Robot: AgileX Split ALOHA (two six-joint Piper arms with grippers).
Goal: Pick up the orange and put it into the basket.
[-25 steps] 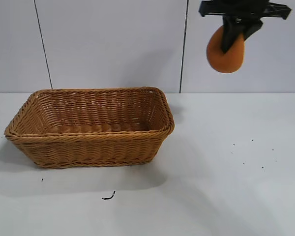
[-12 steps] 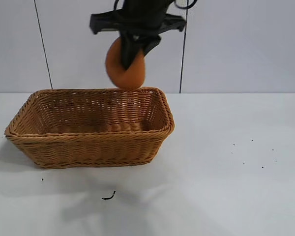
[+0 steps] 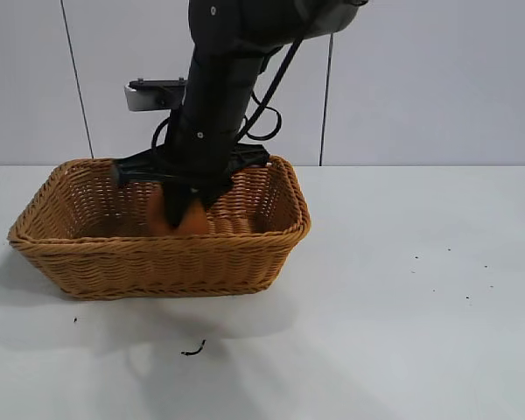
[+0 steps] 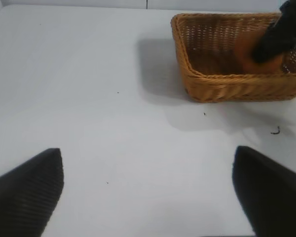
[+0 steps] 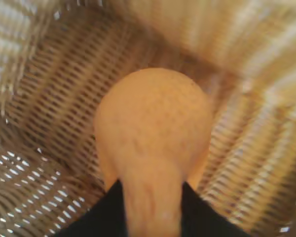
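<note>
The tan woven basket (image 3: 157,254) stands on the white table at the left. My right gripper (image 3: 182,213) reaches down inside it and is shut on the orange (image 3: 157,214), which shows between the black fingers just above the basket floor. In the right wrist view the orange (image 5: 153,128) fills the middle, held between the two dark fingers (image 5: 98,212), with the basket's weave (image 5: 44,98) all around. In the left wrist view my left gripper (image 4: 148,192) is open and empty over bare table, well away from the basket (image 4: 227,84).
The white table (image 3: 402,306) has small dark specks at the right and a small dark scrap (image 3: 192,350) in front of the basket. A pale panelled wall (image 3: 420,79) stands behind.
My right gripper carried the orange from high at the right, leftwards over the basket, then down into it. The basket has not moved.
</note>
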